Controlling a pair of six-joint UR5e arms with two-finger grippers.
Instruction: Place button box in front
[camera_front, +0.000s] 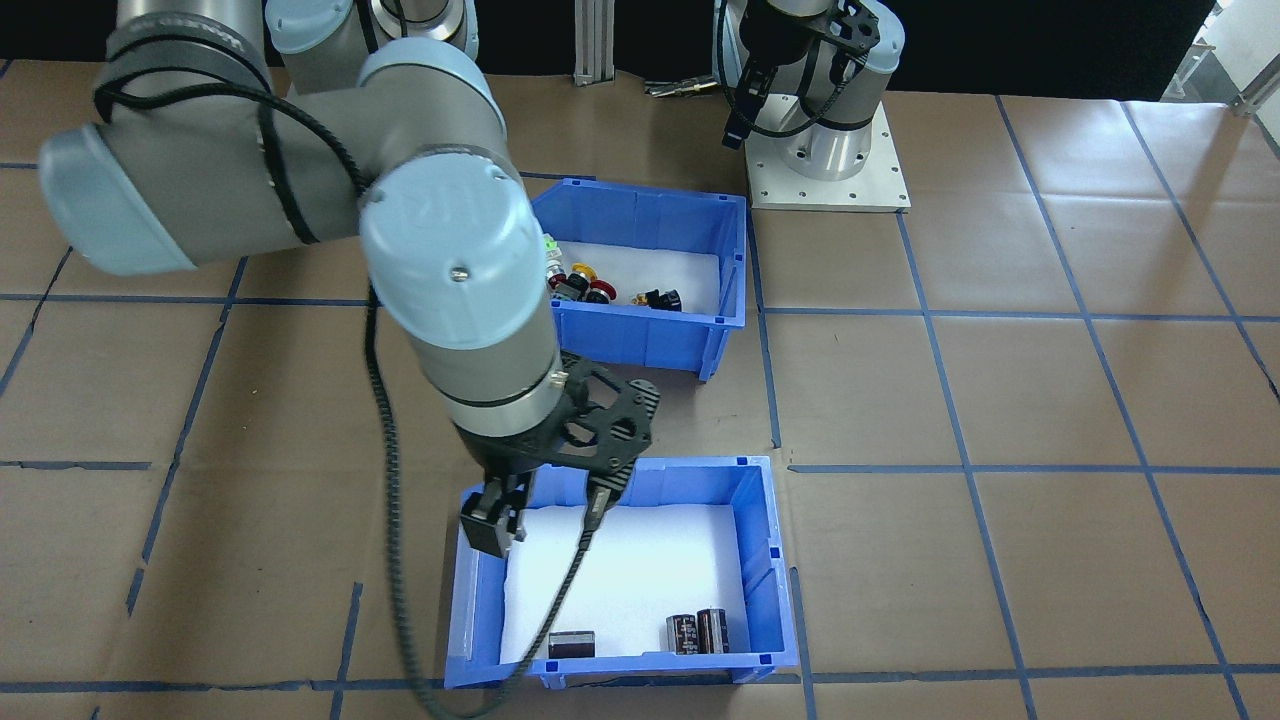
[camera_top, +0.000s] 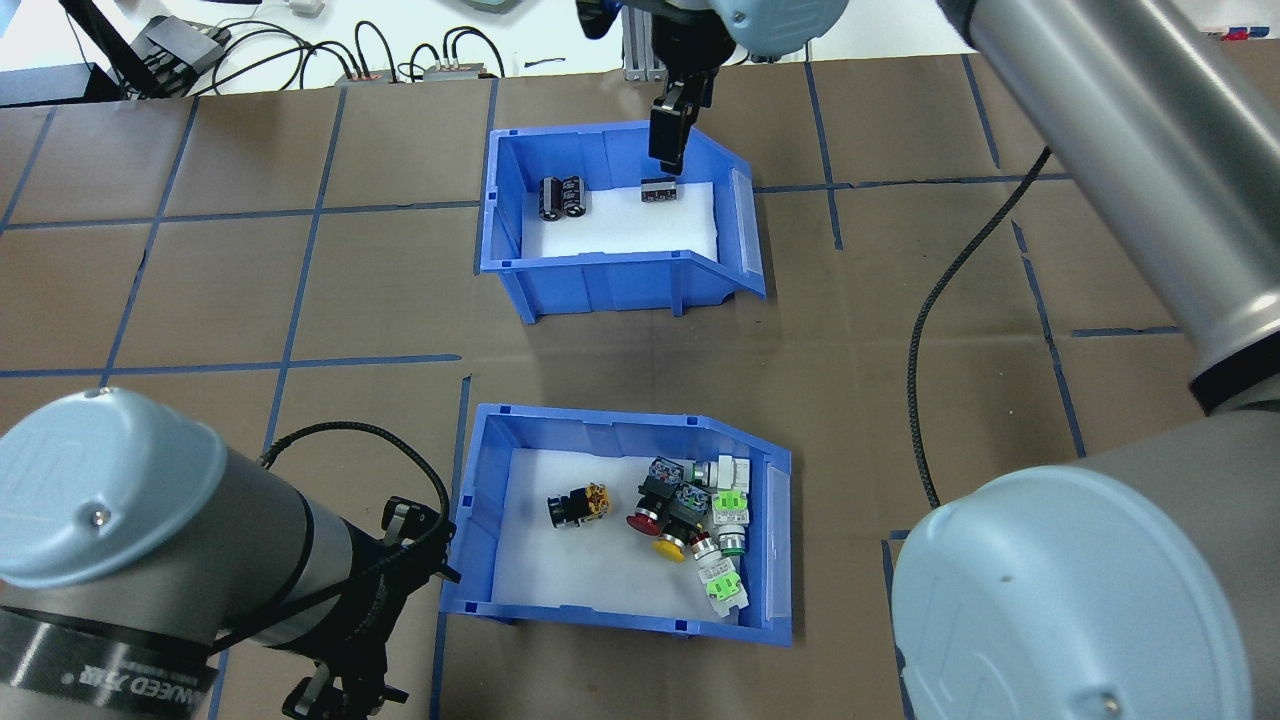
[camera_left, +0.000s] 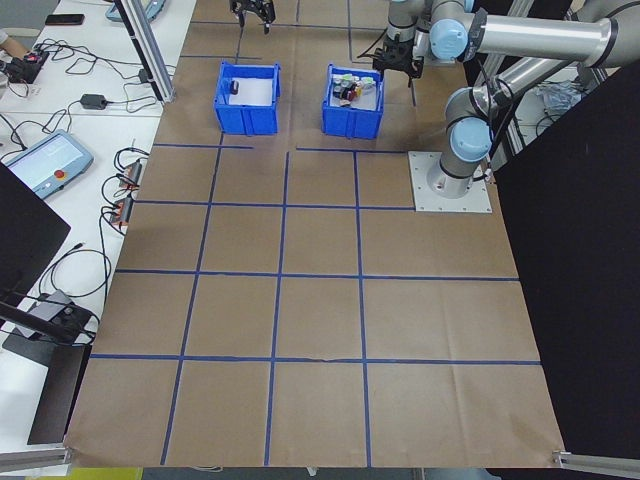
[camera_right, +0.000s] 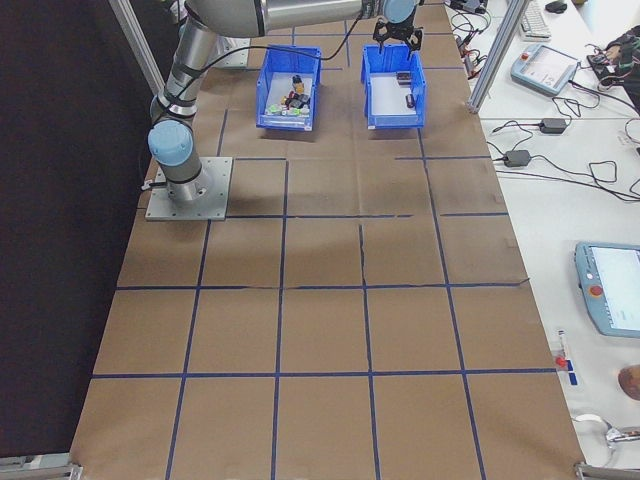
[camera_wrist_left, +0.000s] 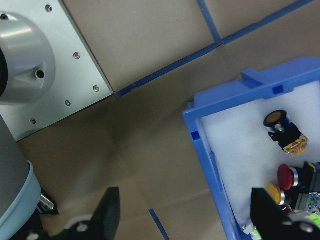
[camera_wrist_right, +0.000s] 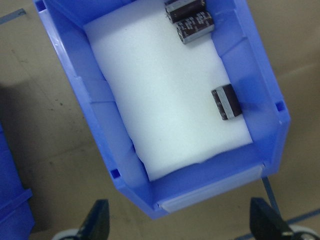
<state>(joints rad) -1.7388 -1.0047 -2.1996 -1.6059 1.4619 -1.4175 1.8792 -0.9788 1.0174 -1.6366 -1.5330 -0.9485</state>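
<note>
The button box (camera_top: 620, 428), a blue bin with a white foam floor, holds red, yellow, green and black push-buttons (camera_top: 690, 510). It is the bin nearer the robot's bases (camera_front: 640, 335). My left gripper (camera_wrist_left: 190, 220) hangs open above the box's closed end wall (camera_wrist_left: 206, 160), holding nothing. The matching blue bin (camera_top: 600, 282) with black cylinders (camera_top: 562, 195) lies farther out. My right gripper (camera_front: 492, 525) is open over that bin's sloped-cut end (camera_wrist_right: 200, 192), and nothing sits between its fingers (camera_wrist_right: 97, 225).
The table is brown paper with a blue tape grid. The left arm's grey base plate (camera_front: 828, 170) sits beside the button box. Cables and devices line the far edge (camera_top: 380, 60). A bare strip of table (camera_top: 620, 350) separates the two bins.
</note>
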